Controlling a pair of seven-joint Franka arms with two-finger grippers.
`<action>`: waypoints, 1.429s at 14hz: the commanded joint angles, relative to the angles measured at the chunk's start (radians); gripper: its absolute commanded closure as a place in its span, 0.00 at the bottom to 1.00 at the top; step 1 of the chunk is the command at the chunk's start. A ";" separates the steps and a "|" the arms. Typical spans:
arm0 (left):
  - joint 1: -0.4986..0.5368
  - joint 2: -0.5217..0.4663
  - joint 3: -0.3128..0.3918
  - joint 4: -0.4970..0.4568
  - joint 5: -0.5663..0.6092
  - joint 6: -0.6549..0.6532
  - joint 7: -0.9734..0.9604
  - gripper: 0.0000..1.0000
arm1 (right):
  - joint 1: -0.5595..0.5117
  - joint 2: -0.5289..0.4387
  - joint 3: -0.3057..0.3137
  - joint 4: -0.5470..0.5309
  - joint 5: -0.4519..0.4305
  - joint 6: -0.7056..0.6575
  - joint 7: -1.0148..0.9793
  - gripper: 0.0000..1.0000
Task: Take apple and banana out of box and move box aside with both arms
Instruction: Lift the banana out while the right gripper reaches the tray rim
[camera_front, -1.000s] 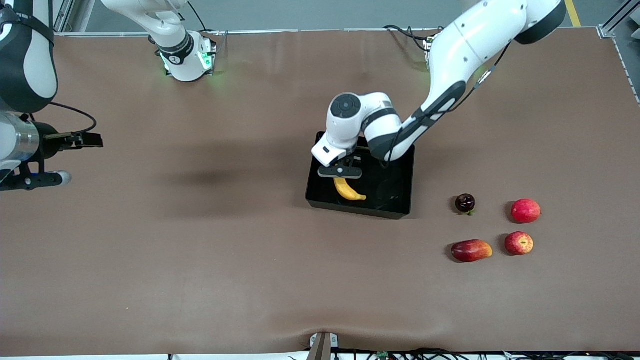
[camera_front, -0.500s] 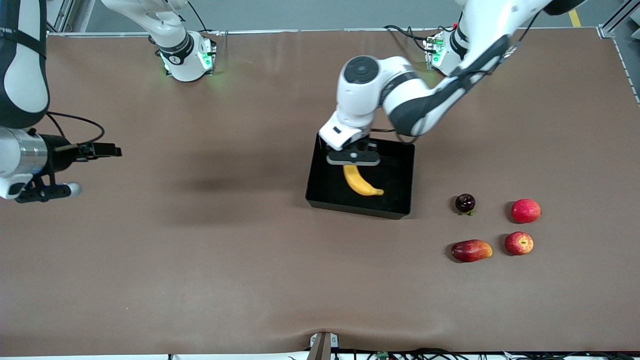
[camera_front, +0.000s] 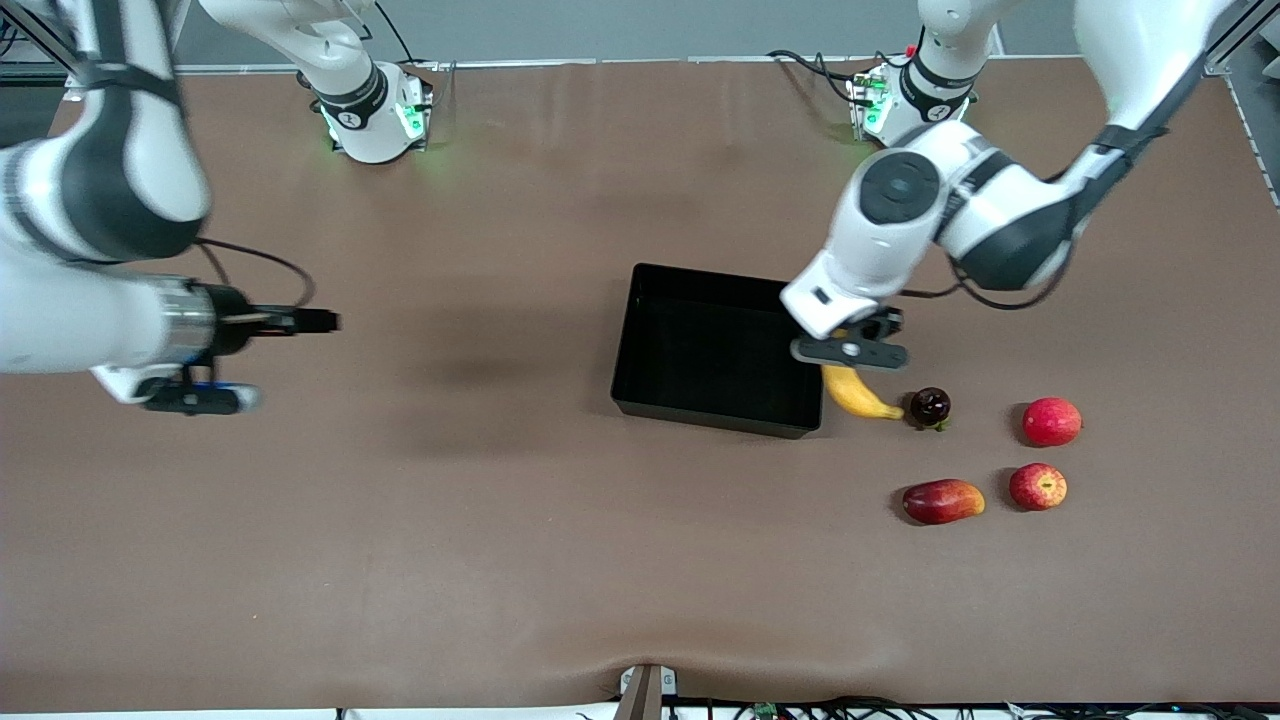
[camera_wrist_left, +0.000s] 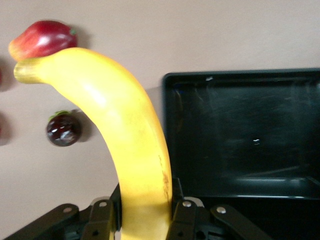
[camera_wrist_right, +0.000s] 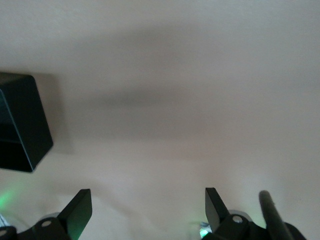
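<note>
My left gripper (camera_front: 848, 352) is shut on the long yellow banana (camera_front: 858, 393) and holds it over the table, just outside the black box (camera_front: 710, 345) on the side toward the left arm's end. In the left wrist view the banana (camera_wrist_left: 130, 135) stands between the fingers (camera_wrist_left: 182, 215) of the gripper (camera_wrist_left: 142, 220), with the box (camera_wrist_left: 240, 135) beside it. The box holds nothing. The small red apple with yellow streaks (camera_front: 1037, 487) lies on the table toward the left arm's end. My right gripper (camera_front: 310, 321) is open and empty (camera_wrist_right: 145, 207) over bare table toward the right arm's end.
A dark cherry-like fruit (camera_front: 930, 405) lies right beside the banana's tip. A red-yellow mango (camera_front: 942, 501) lies beside the apple, and another round red fruit (camera_front: 1051, 421) lies farther from the camera than the apple. A box corner (camera_wrist_right: 20, 125) shows in the right wrist view.
My left gripper has carried the banana out of the box toward the left arm's end, to beside the cherry-like fruit. My right gripper has moved over the table toward the box.
</note>
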 joint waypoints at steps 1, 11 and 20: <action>0.146 -0.011 -0.039 -0.080 -0.008 -0.007 0.140 1.00 | 0.115 -0.013 -0.009 -0.080 0.011 0.138 0.128 0.00; 0.402 0.068 -0.009 -0.271 0.225 0.180 0.350 1.00 | 0.388 0.129 0.022 -0.129 0.074 0.487 0.340 0.00; 0.423 0.075 0.143 -0.341 0.299 0.374 0.558 1.00 | 0.563 0.286 0.022 -0.121 0.064 0.734 0.481 0.30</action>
